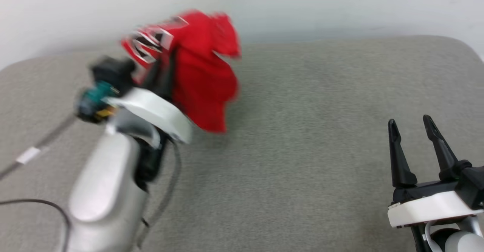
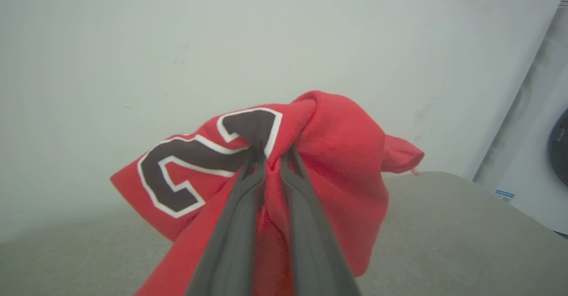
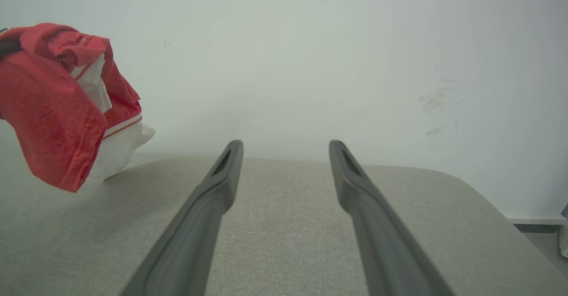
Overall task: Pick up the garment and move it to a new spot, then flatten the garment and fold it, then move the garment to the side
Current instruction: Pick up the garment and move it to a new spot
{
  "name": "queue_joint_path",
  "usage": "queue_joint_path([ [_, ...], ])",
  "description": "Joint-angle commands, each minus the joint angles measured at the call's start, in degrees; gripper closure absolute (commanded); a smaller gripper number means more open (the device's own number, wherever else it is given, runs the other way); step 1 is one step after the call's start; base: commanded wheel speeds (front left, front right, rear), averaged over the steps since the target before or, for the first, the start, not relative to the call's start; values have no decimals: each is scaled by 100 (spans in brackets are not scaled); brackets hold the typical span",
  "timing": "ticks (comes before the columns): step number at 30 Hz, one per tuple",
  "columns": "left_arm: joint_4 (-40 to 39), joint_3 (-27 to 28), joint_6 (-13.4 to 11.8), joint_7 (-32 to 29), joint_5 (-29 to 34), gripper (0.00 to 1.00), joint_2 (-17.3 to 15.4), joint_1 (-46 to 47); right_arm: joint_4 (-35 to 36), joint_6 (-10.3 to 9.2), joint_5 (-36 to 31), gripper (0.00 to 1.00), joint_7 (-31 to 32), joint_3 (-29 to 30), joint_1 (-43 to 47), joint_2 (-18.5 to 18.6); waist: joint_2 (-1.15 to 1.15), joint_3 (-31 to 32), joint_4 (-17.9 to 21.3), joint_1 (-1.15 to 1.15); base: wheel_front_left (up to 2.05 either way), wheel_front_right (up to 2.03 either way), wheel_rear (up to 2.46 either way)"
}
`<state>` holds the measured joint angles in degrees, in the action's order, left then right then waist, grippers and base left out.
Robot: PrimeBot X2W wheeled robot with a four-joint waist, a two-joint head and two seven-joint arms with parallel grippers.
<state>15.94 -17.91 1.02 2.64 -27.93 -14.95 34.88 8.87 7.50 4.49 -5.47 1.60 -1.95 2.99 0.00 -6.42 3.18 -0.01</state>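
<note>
One garment (image 2: 346,154) in left end effector (image 2: 273,154)

The garment (image 2: 346,163) was soft, matt cloth. The table (image 1: 321,131) wore a coarse grey weave. The fingers (image 3: 213,207) looked like matt dark plastic, the forearm (image 1: 102,184) a smooth, glossy silver shell.

Head view: looking down on the grey pad (image 1: 321,131).
Wrist views: looking low along it toward the wall (image 3: 310,65).
Shared: garment (image 1: 204,85).

text: black "2", white-outlined | on: garment (image 2: 346,163) | next digit: partly hidden, unreadable
</note>
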Motion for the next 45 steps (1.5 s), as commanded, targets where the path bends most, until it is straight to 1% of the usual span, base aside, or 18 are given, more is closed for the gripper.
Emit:
queue_joint_path([
  [1,-91,-101,27,-27,4,100,89,-168,1,-2,26,0,-13,15,57,-18,0,-7,267,1,0,0,0],
  [6,-187,-842,152,-244,77,100,514,-797,24,-2,117,0,-30,58,105,-18,0,-230,436,1,0,0,0],
  [10,109,-1304,242,-324,220,100,632,-1140,10,-2,156,0,-65,-4,52,-16,0,-420,471,1,0,0,0],
  [15,640,-1809,403,-434,363,100,711,-1384,-41,-2,165,0,-115,-45,-69,-17,0,-537,379,1,0,0,0],
  [16,711,-1872,420,-421,336,93,743,-1405,-59,-2,166,0,-115,-39,-69,-17,0,-531,339,1,0,0,0],
  [17,773,-1935,451,-386,327,68,771,-1411,-76,-2,156,0,-116,-36,-72,-18,0,-522,294,1,0,0,0],
  [18,811,-2025,470,-346,388,0,783,-1396,-95,-2,150,0,-124,-22,-76,-17,0,-494,243,1,0,0,0],
  [21,756,-2096,500,-27,405,0,849,-1358,-153,-2,119,0,-113,-16,-48,-17,0,-357,93,1,0,0,0],
  [24,525,-1997,447,456,400,0,905,-1325,-191,-2,96,0,-86,26,30,-16,0,-200,-85,1,0,0,0],
  [26,360,-1874,344,751,392,0,900,-1340,-208,-2,74,0,-71,65,95,-16,0,-73,-206,1,0,0,0],
  [29,90,-1607,130,994,366,0,820,-1404,-197,-2,52,0,-12,109,159,-15,0,60,-336,1,0,0,0],
  [32,-130,-1290,-93,1109,327,0,662,-1517,-182,-2,48,0,29,164,256,-16,0,167,-441,1,0,0,0],
  [39,-427,-455,-621,1214,205,0,98,-2022,-270,-2,97,0,87,180,423,-15,0,400,-525,1,0,0,0],
  [41,-490,-309,-721,1215,186,0,-60,-2241,-318,-2,100,0,107,159,490,-16,0,492,-517,1,0,0,0],
  [45,-611,-199,-820,1168,171,0,-309,-2643,-376,-2,106,0,140,123,622,-15,0,663,-499,1,0,0,0],
])
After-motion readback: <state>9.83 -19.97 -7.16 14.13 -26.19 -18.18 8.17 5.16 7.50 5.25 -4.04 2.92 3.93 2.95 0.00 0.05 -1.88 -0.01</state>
